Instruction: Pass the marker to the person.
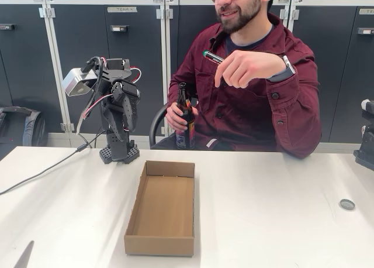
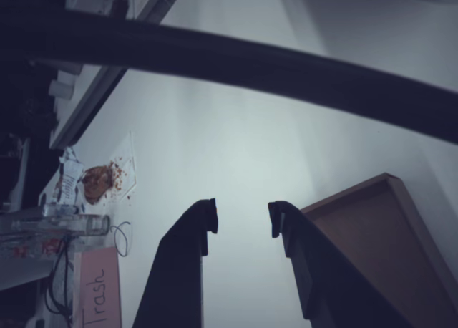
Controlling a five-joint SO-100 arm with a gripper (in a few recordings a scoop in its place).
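Observation:
The person (image 1: 257, 98) sits behind the table and holds the marker (image 1: 213, 58) in a raised hand (image 1: 248, 69); its green tip points up and to the left. My arm (image 1: 117, 113) stands folded at the back left of the table, well apart from the marker. In the wrist view my gripper (image 2: 242, 218) is open, with nothing between its dark fingers (image 2: 193, 235), and it hangs over the white table (image 2: 236, 149).
An open cardboard box (image 1: 162, 209) (image 2: 379, 235) lies in the middle of the table. The person's other hand holds a brown bottle (image 1: 185, 119) at the table's far edge. A small bottle cap (image 1: 347, 204) lies at the right. A cable (image 1: 41, 174) trails left from the arm's base.

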